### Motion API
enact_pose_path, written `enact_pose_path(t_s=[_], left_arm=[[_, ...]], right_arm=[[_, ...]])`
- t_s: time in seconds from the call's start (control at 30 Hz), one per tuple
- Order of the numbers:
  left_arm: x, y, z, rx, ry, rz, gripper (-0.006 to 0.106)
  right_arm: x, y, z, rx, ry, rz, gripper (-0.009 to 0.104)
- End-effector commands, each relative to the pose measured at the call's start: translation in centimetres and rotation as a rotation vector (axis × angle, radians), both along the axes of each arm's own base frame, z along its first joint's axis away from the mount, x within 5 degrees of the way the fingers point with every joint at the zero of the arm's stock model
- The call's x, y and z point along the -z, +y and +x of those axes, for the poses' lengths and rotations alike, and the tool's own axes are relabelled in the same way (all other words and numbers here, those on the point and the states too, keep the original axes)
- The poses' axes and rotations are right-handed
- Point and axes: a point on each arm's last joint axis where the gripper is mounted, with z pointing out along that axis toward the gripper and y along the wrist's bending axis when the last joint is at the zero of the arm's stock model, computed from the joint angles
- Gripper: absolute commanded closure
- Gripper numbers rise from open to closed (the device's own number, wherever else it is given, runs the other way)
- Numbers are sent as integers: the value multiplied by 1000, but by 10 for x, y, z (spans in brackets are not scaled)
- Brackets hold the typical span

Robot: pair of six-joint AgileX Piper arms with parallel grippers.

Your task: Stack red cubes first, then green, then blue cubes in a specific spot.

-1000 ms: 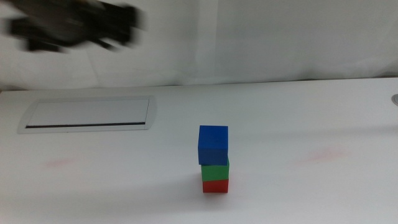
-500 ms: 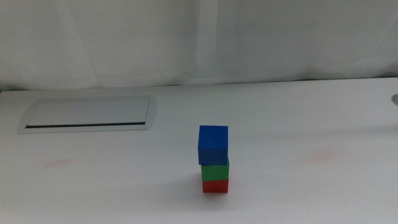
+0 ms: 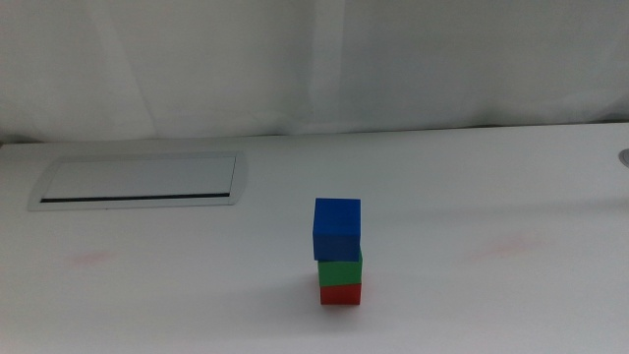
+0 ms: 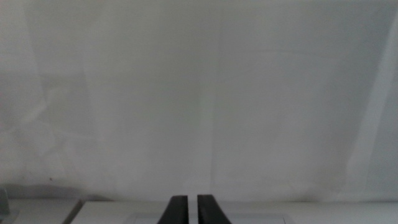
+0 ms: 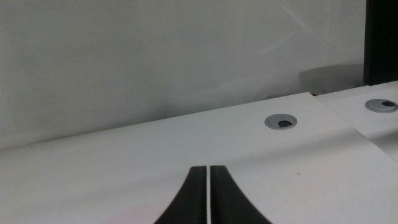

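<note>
Nearest to us in the middle view stands a three-cube tower on the white table, a little toward five o'clock from the table's centre. The red cube sits at the base, touching the tabletop; the green cube rests on it, and the blue cube tops the stack, shifted slightly toward nine o'clock so that it overhangs the green one. Farther back, toward ten o'clock from the tower and well apart from it, lies the grey-framed slot panel.

We see neither arm in the middle view. The left gripper has its jaws drawn together with only a thin slit between them, facing the pale backdrop. The right gripper also has its jaws together, high over bare tabletop, with a round grey grommet beyond. No cube appears in either wrist view.
</note>
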Motion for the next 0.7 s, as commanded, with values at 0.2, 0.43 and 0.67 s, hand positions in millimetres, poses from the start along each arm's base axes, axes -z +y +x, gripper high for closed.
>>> enact_pose_path(t_s=[0.2,0.43,0.67], left_arm=[[100,-4,-1,41,-11,-103,103],[142,-5,0,44,61,-114,103],[142,-5,0,43,64,-117,103]], right_arm=[[13,0,0,1,30,-14,97],[12,0,0,2,22,-24,97],[13,0,0,-11,33,-105,97]])
